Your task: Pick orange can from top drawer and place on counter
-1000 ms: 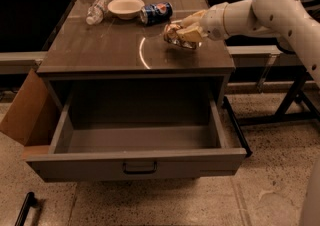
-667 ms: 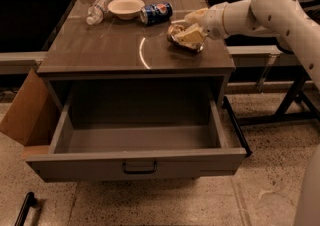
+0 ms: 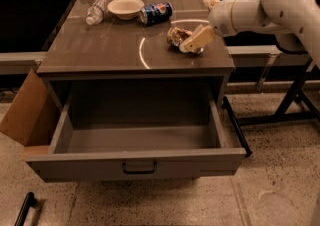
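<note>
The orange can (image 3: 176,35), wrinkly and golden with pale patches, rests on the counter (image 3: 110,50) near its right edge. My gripper (image 3: 196,24) reaches in from the right on the white arm and is open. Its lower finger (image 3: 196,40) lies against the can's right side, and the other finger (image 3: 212,2) stands well apart, farther back. The can sits on the counter and is not lifted. The top drawer (image 3: 135,162) is pulled fully out below the counter, its black handle centred on the front, and nothing shows inside it.
At the counter's back lie a blue soda can (image 3: 155,12) on its side, a white bowl (image 3: 125,7) and a clear plastic bottle (image 3: 97,9). A cardboard flap (image 3: 25,112) stands left of the drawer. Black table legs (image 3: 295,95) stand at the right.
The fingers have come off the orange can and spread. The can now rests on the counter close to where it was held, and the gripper has drawn back to the right.
</note>
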You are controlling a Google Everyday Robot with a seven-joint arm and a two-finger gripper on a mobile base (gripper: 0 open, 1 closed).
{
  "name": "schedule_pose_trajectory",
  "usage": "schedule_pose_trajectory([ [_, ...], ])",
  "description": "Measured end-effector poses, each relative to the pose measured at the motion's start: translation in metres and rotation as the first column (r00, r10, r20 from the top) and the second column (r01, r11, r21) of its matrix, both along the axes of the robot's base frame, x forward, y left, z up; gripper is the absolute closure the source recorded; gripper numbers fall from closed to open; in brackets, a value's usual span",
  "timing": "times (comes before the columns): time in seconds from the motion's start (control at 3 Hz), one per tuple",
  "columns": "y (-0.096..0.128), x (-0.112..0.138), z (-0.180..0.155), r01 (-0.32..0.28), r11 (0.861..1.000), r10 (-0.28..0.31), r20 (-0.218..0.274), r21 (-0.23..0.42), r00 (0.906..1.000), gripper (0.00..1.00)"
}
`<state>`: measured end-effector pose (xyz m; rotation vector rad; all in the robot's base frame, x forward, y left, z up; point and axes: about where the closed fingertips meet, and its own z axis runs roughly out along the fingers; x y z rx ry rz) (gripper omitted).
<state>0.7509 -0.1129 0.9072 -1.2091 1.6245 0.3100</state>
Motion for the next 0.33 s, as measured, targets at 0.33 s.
schedule_pose_trajectory([
  [0.33, -0.0204, -0.0289, 0.0202, 0.014, 0.999, -0.014, 0.0, -0.029, 0.9999, 0.0],
])
